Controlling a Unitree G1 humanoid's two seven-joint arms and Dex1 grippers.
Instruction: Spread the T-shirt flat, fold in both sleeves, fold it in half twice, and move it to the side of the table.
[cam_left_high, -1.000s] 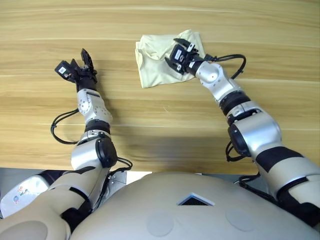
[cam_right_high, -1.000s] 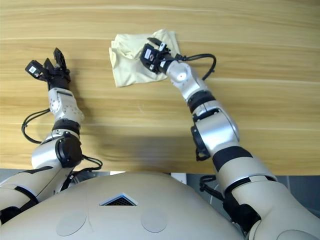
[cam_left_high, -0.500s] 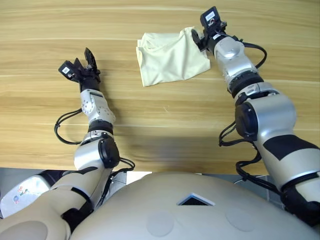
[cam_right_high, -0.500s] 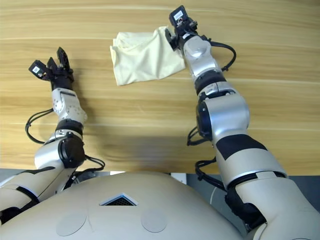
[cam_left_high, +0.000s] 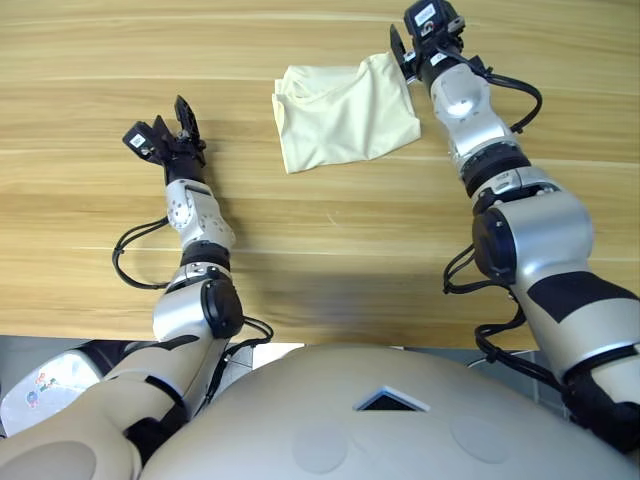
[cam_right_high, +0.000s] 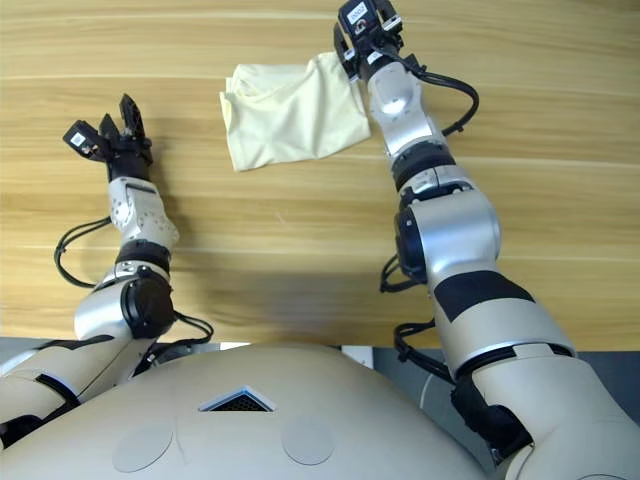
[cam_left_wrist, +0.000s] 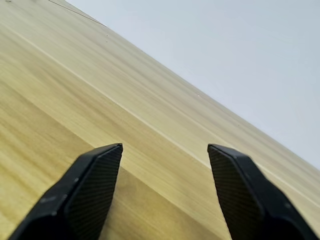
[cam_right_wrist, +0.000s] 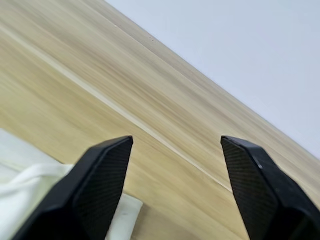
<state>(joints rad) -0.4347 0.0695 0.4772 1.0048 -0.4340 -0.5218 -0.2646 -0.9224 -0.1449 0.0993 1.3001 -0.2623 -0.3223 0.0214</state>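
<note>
From the head: soft, pale yellow T-shirt (cam_left_high: 345, 115), folded into a rumpled, roughly square packet, lying at the far middle of a smooth wood-grain table (cam_left_high: 330, 240). Right jaws lifted off the cloth since a second ago, now spread beside its far right corner, pinching nothing. Probably folds done, sideways move still due. Left jaws spread, well apart. From the left wrist: dark textured jaws spread above bare wood. From the right wrist: spread jaws above wood, shirt edge just beside.

Beside your right pincer (cam_right_wrist: 176, 142), with its black, finely cross-hatched fingers (cam_right_wrist: 100, 190), the T-shirt (cam_left_high: 345, 115) was cream; the table (cam_left_high: 300, 230) under it was light wood, streaky-grained.
</note>
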